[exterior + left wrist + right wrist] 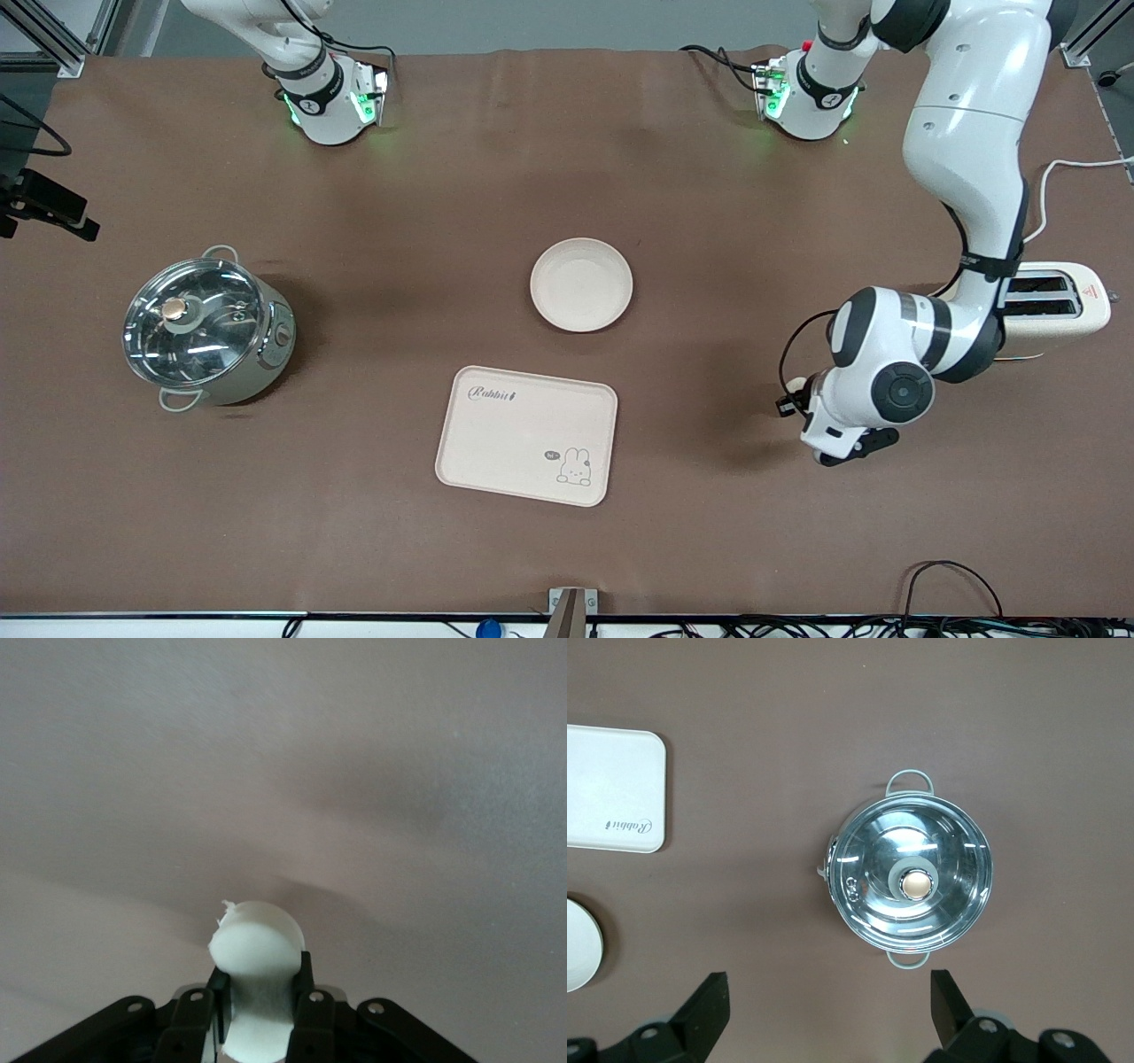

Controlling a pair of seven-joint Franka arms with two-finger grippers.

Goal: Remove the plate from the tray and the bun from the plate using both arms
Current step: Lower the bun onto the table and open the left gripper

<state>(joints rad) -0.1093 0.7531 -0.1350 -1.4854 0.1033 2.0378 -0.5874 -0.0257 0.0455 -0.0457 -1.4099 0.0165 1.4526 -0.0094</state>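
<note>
The round cream plate (581,284) sits empty at the middle of the table; its edge also shows in the right wrist view (578,943). My left gripper (795,396) is over bare tabletop toward the left arm's end, between the tray and the toaster. It is shut on the small pale bun (257,943), which bulges out past the fingertips; a sliver of the bun shows in the front view (796,385). My right gripper (828,988) is open and empty, high above the pot, at the left edge of the front view.
A lidded steel pot (205,326) stands toward the right arm's end, also in the right wrist view (912,881). The rectangular rabbit tray (526,435) lies nearer the front camera than the plate. A cream toaster (1054,306) stands by the left arm's elbow.
</note>
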